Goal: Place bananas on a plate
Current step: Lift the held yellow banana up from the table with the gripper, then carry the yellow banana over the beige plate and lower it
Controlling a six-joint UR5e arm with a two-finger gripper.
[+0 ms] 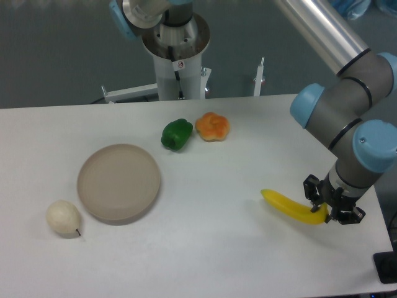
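Note:
The yellow banana (pixel 290 207) is at the right of the white table, its left tip pointing toward the middle. My gripper (pixel 329 210) comes down from above and is shut on the banana's right end. The banana is held up above the table surface; I cannot tell how far. The beige-tan round plate (pixel 119 182) lies at the left of the table, far from the gripper, with nothing on it.
A green pepper (pixel 177 134) and an orange lumpy fruit (pixel 213 126) lie at the back middle. A pale cream pear-like ball (pixel 63 218) sits just left of the plate. The arm's base (pixel 175 56) stands behind the table. The table's right edge is close to the gripper.

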